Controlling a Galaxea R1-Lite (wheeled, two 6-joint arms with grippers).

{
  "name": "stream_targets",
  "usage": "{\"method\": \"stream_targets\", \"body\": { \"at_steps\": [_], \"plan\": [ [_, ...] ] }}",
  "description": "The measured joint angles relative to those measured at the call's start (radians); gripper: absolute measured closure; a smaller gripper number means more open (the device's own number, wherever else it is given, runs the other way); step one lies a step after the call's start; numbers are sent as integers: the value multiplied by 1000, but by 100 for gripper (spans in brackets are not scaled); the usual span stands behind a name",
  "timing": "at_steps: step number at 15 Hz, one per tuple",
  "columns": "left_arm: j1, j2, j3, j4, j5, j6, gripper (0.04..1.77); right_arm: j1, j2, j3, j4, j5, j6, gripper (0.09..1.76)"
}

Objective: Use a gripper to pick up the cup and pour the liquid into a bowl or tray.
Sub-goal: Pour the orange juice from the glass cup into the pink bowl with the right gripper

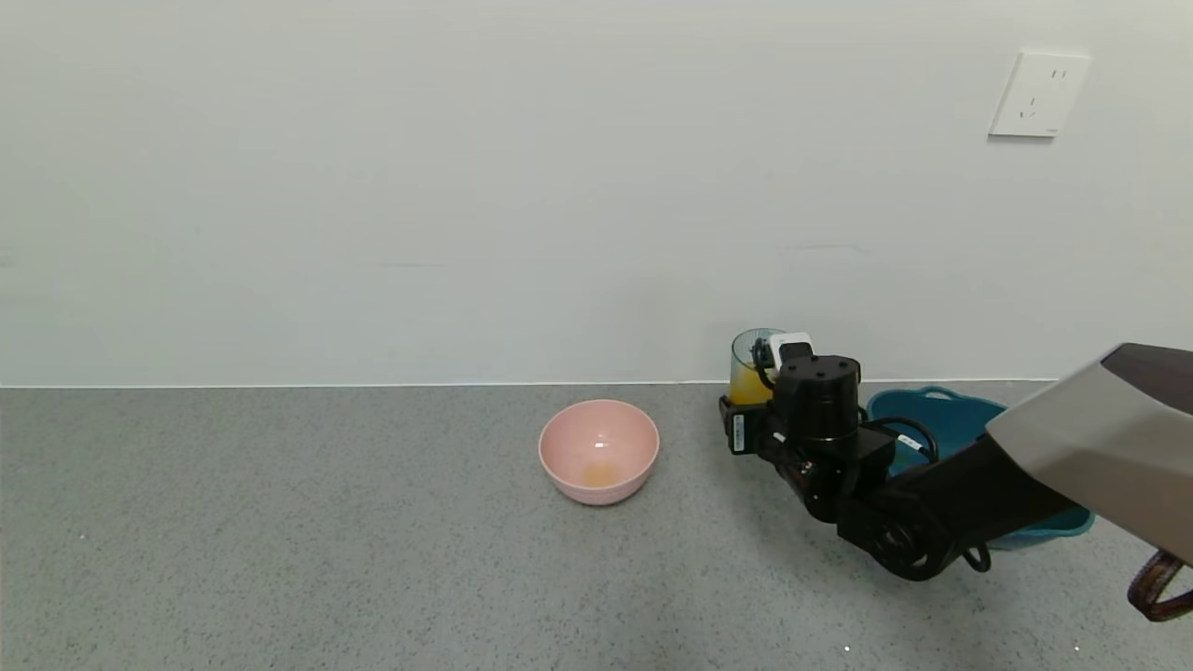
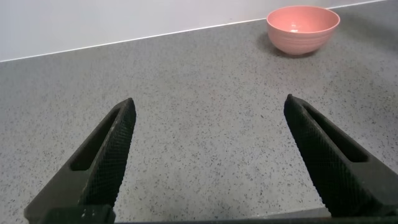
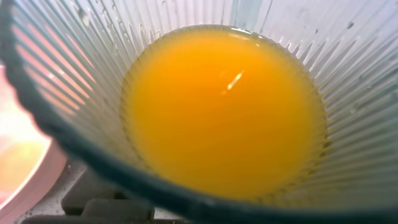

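The cup (image 1: 748, 365), a translucent blue-green tumbler, is held upright above the counter, right of the pink bowl (image 1: 598, 450). Orange-yellow liquid (image 1: 745, 384) fills its lower part. My right gripper (image 1: 764, 387) is closed around the cup's side, with the white wrist camera above the fingers. In the right wrist view the cup (image 3: 56, 106) fills the frame, the liquid (image 3: 224, 112) lies calm in it, and the bowl's rim (image 3: 25, 180) shows at the edge. The bowl holds a faint orange trace (image 1: 599, 473). My left gripper (image 2: 208, 102) is open and empty over bare counter, with the bowl (image 2: 303, 28) far off.
A dark teal tray (image 1: 937, 415) sits behind my right arm, close to the cup. The white wall runs along the back of the grey speckled counter (image 1: 280, 522). A wall socket (image 1: 1037, 95) is high on the right.
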Motion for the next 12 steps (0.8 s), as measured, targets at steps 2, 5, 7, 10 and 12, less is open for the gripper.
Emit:
{"method": "stream_targets", "body": {
  "at_steps": [2, 5, 7, 10, 12],
  "plan": [
    [0, 0, 0, 0, 0, 0, 9, 8, -17, 1, 1, 13, -13, 53],
    [0, 0, 0, 0, 0, 0, 9, 19, -49, 11, 37, 75, -53, 53],
    [0, 0, 0, 0, 0, 0, 9, 23, -65, 14, 56, 113, -74, 53],
    [0, 0, 0, 0, 0, 0, 9, 28, -77, 18, 79, 149, -136, 53],
    [0, 0, 0, 0, 0, 0, 9, 33, -79, 21, 80, 155, -182, 53]
  ]
}}
